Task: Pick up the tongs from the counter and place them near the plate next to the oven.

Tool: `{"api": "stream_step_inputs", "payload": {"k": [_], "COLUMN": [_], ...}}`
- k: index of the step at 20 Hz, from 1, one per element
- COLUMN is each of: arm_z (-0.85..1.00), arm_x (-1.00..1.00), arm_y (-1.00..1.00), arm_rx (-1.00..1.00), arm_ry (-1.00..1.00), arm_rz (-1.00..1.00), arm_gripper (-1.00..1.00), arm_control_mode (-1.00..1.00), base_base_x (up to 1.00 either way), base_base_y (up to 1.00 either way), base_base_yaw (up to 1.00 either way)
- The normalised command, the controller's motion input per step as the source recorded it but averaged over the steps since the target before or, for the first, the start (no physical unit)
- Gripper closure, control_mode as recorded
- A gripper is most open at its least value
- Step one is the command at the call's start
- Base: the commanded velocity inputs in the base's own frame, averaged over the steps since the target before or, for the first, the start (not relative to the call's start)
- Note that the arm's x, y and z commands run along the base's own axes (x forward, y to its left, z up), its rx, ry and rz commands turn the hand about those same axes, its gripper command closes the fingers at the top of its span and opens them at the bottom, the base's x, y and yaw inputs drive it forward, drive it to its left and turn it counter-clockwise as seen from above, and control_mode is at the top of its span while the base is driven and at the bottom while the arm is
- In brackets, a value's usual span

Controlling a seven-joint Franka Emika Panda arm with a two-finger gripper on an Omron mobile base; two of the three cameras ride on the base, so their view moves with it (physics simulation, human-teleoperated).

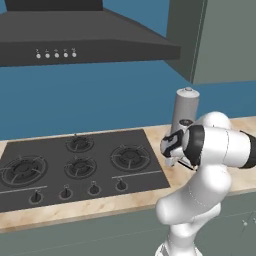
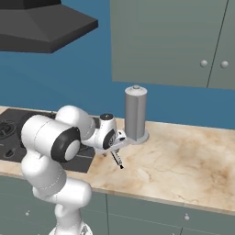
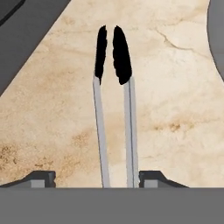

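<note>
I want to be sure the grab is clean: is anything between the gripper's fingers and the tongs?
Nothing visible. In the hand view the tongs lie on the counter with both arms running between the gripper fingertips, bare marbled worktop on either side. The grey canister stands apart, behind them.

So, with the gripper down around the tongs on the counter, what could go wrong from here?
1. The gripper has a finger on each side of the tongs, but a gap shows on the left; closing may push the arms together, and the thin metal could slip out.
2. The grey canister stands close behind the hand; a careless lift might knock it.
3. The tongs lie near the stovetop edge on the counter.
</note>
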Motion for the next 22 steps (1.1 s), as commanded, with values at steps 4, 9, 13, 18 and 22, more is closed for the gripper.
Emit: {"api": "stream_step_inputs", "payload": {"k": [4, 9, 13, 18, 22], "arm_z": [-0.44, 0.13, 0.56, 0.69, 0.57], "arm_x": [-0.14, -0.28, -0.35, -0.38, -0.48], "arm_y": [-0.28, -0.16, 0.0, 0.06, 0.06], "arm_rx": [0.0, 0.07, 0.01, 0.0, 0.0], "arm_ry": [0.06, 0.0, 0.0, 0.0, 0.0], "arm_rz": [0.13, 0.11, 0.09, 0.06, 0.03], "arm_gripper": [1.0, 1.0, 1.0, 1.0, 1.0], "arm_control_mode": [-1.0, -1.0, -1.0, -1.0, -1.0], "base_base_x": [0.0, 0.0, 0.0, 0.0, 0.0], "base_base_y": [0.0, 0.0, 0.0, 0.0, 0.0], "base_base_yaw": [0.0, 0.0, 0.0, 0.0, 0.0]}}
